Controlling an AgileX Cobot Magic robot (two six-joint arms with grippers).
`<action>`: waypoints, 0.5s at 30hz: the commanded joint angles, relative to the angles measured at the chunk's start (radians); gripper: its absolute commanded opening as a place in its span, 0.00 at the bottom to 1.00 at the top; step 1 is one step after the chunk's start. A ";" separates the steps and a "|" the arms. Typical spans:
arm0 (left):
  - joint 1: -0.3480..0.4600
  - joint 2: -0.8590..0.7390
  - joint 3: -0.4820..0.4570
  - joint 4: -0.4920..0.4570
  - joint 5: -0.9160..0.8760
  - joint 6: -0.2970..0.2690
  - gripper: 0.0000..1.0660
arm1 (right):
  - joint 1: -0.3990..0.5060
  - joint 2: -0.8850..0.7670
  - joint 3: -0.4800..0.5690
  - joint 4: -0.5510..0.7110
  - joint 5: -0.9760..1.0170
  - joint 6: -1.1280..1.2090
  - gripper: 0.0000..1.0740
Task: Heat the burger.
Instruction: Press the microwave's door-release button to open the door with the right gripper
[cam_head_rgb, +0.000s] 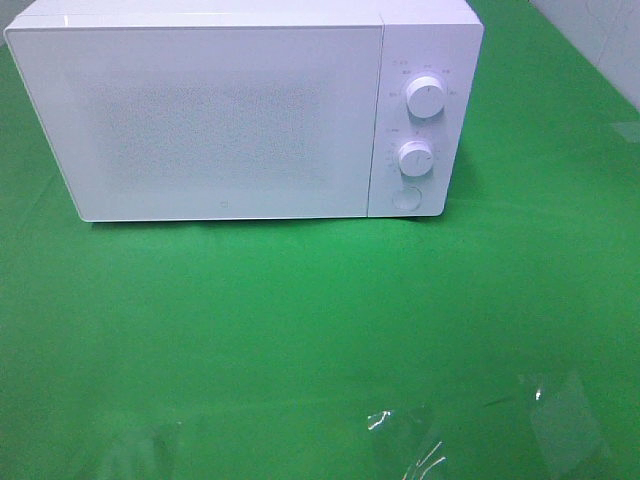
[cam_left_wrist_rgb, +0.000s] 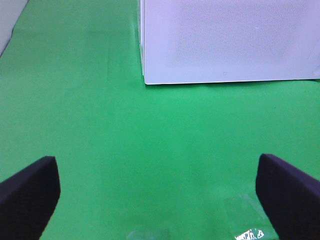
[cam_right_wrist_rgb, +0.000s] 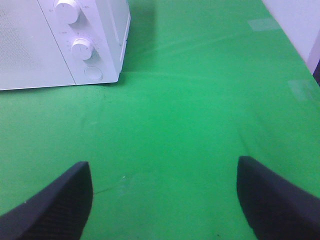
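The burger is out of view in every frame. A white microwave (cam_head_rgb: 230, 115) stands at the back of the green table with its door shut; it also shows in the left wrist view (cam_left_wrist_rgb: 225, 40) and the right wrist view (cam_right_wrist_rgb: 60, 40). Its panel carries two round knobs (cam_head_rgb: 426, 97) and a round button (cam_head_rgb: 406, 199). My left gripper (cam_left_wrist_rgb: 157, 200) is open and empty above the green cloth, well in front of the microwave. My right gripper (cam_right_wrist_rgb: 162, 200) is open and empty too, in front of the microwave's knob side. Neither gripper shows in the exterior high view.
The green cloth (cam_head_rgb: 300, 330) covers the whole table. Shiny clear tape patches (cam_head_rgb: 410, 445) lie near the front edge. A pale wall (cam_head_rgb: 600, 40) rises at the back right.
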 joint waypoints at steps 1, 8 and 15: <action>0.001 -0.015 0.004 0.000 -0.007 -0.004 0.94 | -0.006 -0.025 0.000 0.002 -0.001 -0.008 0.70; 0.001 -0.015 0.004 0.000 -0.007 -0.004 0.94 | -0.006 -0.025 0.000 0.006 -0.001 -0.009 0.70; 0.001 -0.015 0.004 0.000 -0.007 -0.004 0.94 | -0.006 0.039 -0.044 0.110 -0.087 -0.012 0.70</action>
